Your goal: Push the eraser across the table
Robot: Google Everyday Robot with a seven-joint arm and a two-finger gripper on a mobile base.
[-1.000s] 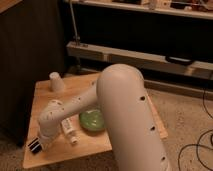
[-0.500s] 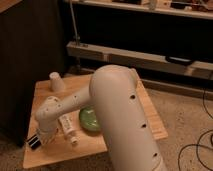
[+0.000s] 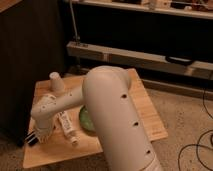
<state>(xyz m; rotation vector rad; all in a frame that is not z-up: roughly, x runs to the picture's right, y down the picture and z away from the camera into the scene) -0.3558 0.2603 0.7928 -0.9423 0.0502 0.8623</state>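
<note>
The arm (image 3: 112, 115), a thick, smooth white tube with small dark holes down its side, fills the middle of the view and hides much of the table (image 3: 145, 107), a low rectangle of light wood with plank grain. Its lower end runs out of the bottom edge. It bends at a rounded elbow and reaches down-left to a bulbous white wrist over the table's left front part. The gripper (image 3: 38, 135) sits below that wrist, mostly covered by it, so I cannot tell how it stands or whether it has hold of anything. The eraser (image 3: 32, 139) shows only as a short black end with white stripes poking out at the table's left edge, just beside or touching the gripper; the rest of it lies hidden under the wrist. A white tube (image 3: 67, 128) with a printed label lies flat on the wood just right of the gripper, its cap end toward the front. A green bowl (image 3: 85, 119) is largely hidden behind the arm, with only a curved sliver of rim visible. A pale, tapered cup (image 3: 56, 82) stands near the table's back left corner. Behind the table a long metal rail (image 3: 150, 55) crosses the dark background, and black cables (image 3: 197, 145) loop over the speckled floor at right.
</note>
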